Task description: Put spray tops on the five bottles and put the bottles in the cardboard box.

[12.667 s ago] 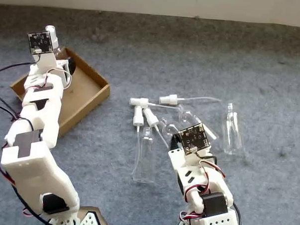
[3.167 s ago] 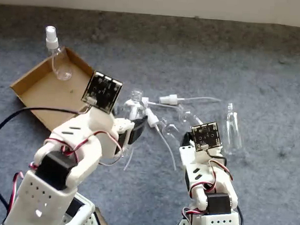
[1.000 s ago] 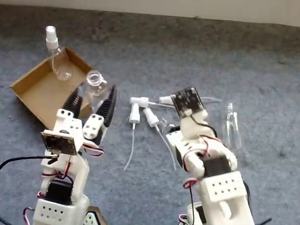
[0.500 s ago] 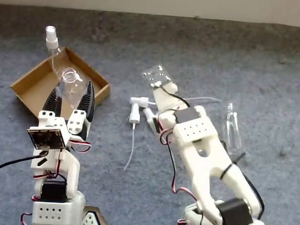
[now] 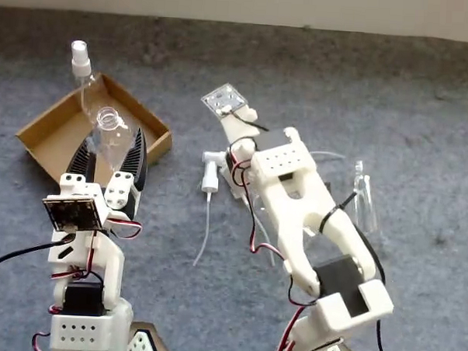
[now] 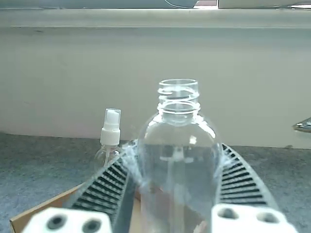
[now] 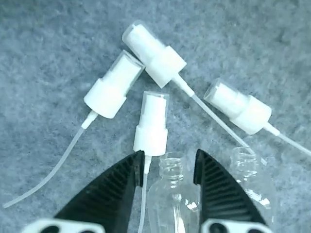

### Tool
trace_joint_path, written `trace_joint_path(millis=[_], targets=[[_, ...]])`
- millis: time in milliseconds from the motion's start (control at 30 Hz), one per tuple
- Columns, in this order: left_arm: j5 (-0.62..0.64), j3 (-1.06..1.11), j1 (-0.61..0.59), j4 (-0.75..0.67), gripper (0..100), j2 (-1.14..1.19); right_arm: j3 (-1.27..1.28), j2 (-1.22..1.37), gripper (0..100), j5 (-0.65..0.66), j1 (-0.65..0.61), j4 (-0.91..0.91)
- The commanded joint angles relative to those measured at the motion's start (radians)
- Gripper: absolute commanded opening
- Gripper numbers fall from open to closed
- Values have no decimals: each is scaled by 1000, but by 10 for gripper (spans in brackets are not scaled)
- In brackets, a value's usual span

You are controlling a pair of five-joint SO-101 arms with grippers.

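My left gripper [image 5: 114, 137] is shut on a clear bottle [image 6: 178, 145], held upright with its neck open, over the near edge of the cardboard box [image 5: 51, 140]. At the box's far corner stands a bottle with a white spray top [image 5: 83, 68], which in the left wrist view shows as the capped bottle [image 6: 111, 135] behind the held one. My right gripper [image 7: 169, 155] is open, pointing down, with the neck of a lying open bottle [image 7: 172, 170] between its fingers. Several loose spray tops [image 7: 153, 127] lie just beyond it. A second open bottle neck [image 7: 245, 165] lies beside it.
The right arm [image 5: 285, 170] stretches over the middle of the grey carpet and covers most of the loose parts. One spray top with its long tube [image 5: 211, 177] lies left of it. A clear bottle [image 5: 363, 198] lies to its right.
My right arm has moved a little further out, over the spray tops. My left arm has carried its bottle left, towards the box, then held still.
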Motion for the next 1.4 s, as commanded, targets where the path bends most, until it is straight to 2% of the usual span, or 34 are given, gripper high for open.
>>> trace_joint_path(millis=[0,167,467,1067,1367], targets=[[-3,22,-12,3,38,-10,-120,21,170,11,-41,39],[-3,22,-12,5,38,-10,-148,111,170,11,-91,33],[-3,22,-12,6,38,-10,-148,188,170,11,-51,5],[-3,22,-10,34,38,-10,-150,234,173,12,-54,4],[-3,22,-10,34,38,-10,-148,251,167,12,-53,-58]])
